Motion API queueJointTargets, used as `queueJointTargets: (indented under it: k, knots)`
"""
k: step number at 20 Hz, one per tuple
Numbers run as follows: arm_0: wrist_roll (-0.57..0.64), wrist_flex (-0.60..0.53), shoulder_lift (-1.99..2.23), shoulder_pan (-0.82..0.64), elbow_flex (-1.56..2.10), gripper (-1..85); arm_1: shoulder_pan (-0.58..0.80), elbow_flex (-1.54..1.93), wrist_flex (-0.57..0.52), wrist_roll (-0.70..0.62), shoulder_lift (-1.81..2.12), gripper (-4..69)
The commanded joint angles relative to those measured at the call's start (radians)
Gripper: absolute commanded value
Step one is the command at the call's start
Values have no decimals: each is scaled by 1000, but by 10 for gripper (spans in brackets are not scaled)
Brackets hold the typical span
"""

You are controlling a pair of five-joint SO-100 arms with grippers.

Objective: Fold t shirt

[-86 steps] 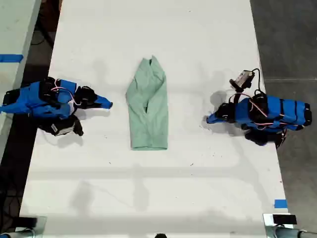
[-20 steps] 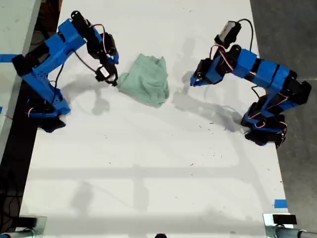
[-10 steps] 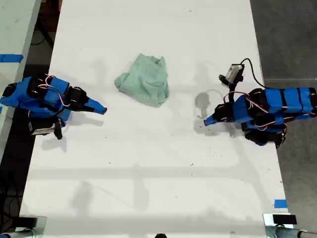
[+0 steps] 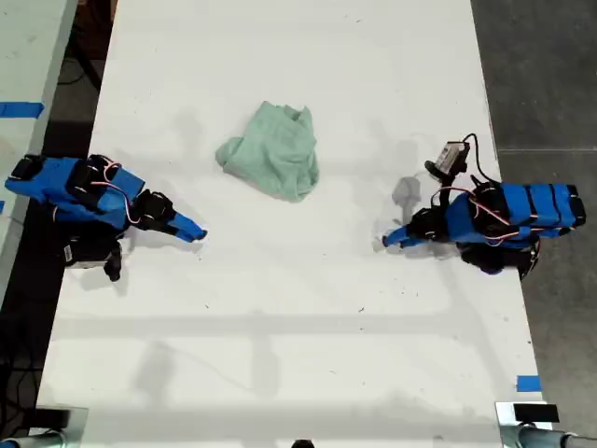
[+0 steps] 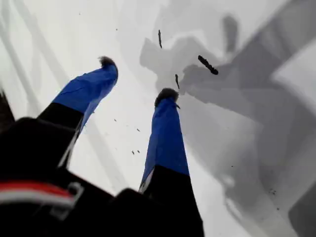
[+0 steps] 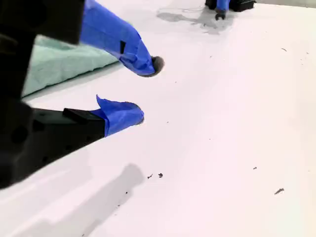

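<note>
The t shirt (image 4: 271, 149) lies bunched in a wrinkled pale mint-green heap on the white table (image 4: 298, 308), above the middle in the exterior view. My second gripper (image 4: 191, 231) rests low at the exterior view's left, pointing towards the centre, below and left of the shirt. In its wrist view the second gripper (image 6: 147, 91) is open and empty, with the shirt's edge (image 6: 64, 61) off to one side. At the exterior view's right my first gripper (image 4: 390, 241) is folded low. In its wrist view the first gripper (image 5: 137, 78) is open over bare table.
Both blue arms sit tucked near the table's side edges in the exterior view. Blue tape (image 4: 528, 383) marks the table at that view's lower right. Small dark specks (image 5: 207, 64) dot the table surface. Another table (image 4: 28, 56) stands beyond the exterior view's left edge.
The shirt, earlier a long folded strip, is now a shorter bunched heap. Both arms have come down from beside it and folded back. In the last half second neither has shifted much.
</note>
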Motion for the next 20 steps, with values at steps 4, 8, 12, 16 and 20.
queueJointTargets:
  k: [4, 8, 12, 16, 20]
  knots:
    - [-2, -2, 5, 55, 11, 128, -20, 43, 0, -204, 9, 198]
    - [-2, -2, 5, 52, 11, 128, -20, 43, 0, -207, 9, 198]
    - [-2, -2, 5, 52, 11, 128, -20, 43, 0, -206, 9, 197]
    - [-2, -2, 5, 51, 11, 128, -20, 43, 0, -206, 9, 197]
    - [-2, -2, 5, 51, 11, 128, -20, 43, 0, -206, 9, 196]
